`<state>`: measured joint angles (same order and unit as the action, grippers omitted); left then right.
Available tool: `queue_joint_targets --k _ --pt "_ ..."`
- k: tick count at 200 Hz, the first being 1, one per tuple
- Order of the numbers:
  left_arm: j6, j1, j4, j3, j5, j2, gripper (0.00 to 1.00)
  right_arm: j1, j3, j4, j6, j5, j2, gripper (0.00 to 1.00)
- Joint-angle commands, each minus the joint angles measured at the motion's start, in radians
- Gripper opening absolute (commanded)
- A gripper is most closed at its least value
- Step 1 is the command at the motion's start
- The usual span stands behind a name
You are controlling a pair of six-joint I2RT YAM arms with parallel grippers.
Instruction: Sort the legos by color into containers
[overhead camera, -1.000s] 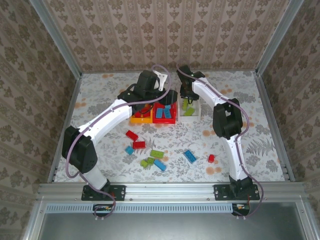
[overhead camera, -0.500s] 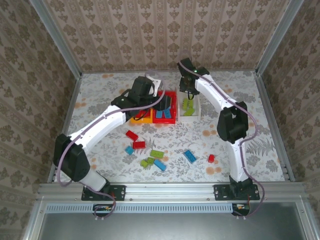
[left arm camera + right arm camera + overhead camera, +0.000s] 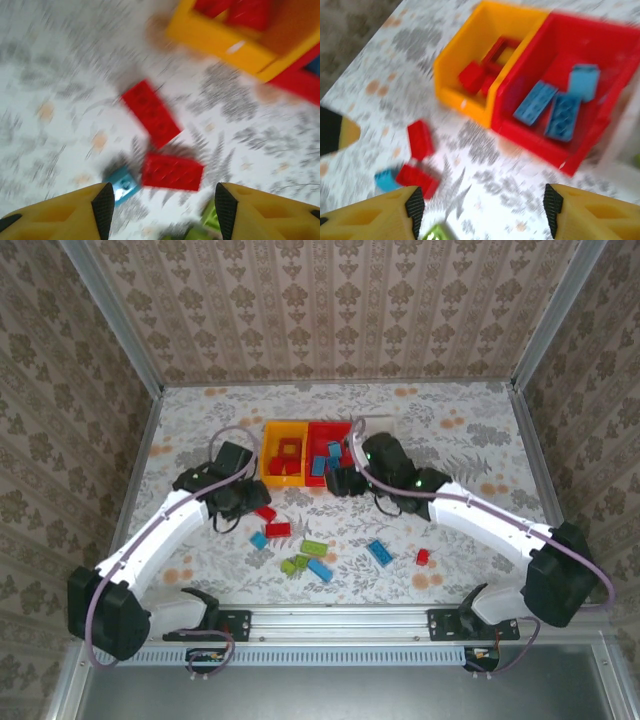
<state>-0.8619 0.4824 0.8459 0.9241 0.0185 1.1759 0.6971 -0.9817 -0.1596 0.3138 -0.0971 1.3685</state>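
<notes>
My left gripper (image 3: 240, 502) (image 3: 160, 210) hangs open over two loose red legos (image 3: 151, 114) (image 3: 172, 172) and a small blue one (image 3: 123, 184), nothing between its fingers. My right gripper (image 3: 335, 480) (image 3: 482, 210) is open and empty just in front of the red bin (image 3: 327, 474) (image 3: 535, 137), which holds blue bricks (image 3: 535, 102). The yellow-orange bin (image 3: 270, 480) (image 3: 455, 95) holds red bricks and the red frame (image 3: 500, 50). The white bin (image 3: 372, 420) is mostly hidden behind the right arm. Both wrist views are motion-blurred.
More loose legos lie toward the near edge: lime green (image 3: 314, 548) (image 3: 295, 564), blue (image 3: 320, 569) (image 3: 379, 552) and a small red one (image 3: 423, 557). Patterned walls and metal rails enclose the table on all sides.
Both arms have swung back from above the bins toward the near side. The left gripper now hangs over the loose red bricks; the right has left the white bin for the red bin's front.
</notes>
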Motion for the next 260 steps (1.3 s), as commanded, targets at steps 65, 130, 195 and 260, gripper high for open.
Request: queue_joint_targets --k 65,130,195,260 --pt "-0.51 -0.019 -0.079 -0.179 -0.089 0.061 0.64 0.102 0.186 0.274 -0.163 -0.336 -0.049 0.78" --pt "-0.506 -0.053 -0.092 -0.154 -0.095 0.177 0.64 0.151 0.198 0.298 -0.169 -0.308 -0.04 0.81" --pt "-0.519 -0.045 -0.145 -0.197 -0.149 0.209 0.54 0.152 0.186 0.287 -0.173 -0.3 -0.025 0.81" --pt "-0.51 -0.034 -0.151 -0.208 -0.149 0.216 0.29 0.152 0.165 0.315 -0.141 -0.279 0.003 0.81"
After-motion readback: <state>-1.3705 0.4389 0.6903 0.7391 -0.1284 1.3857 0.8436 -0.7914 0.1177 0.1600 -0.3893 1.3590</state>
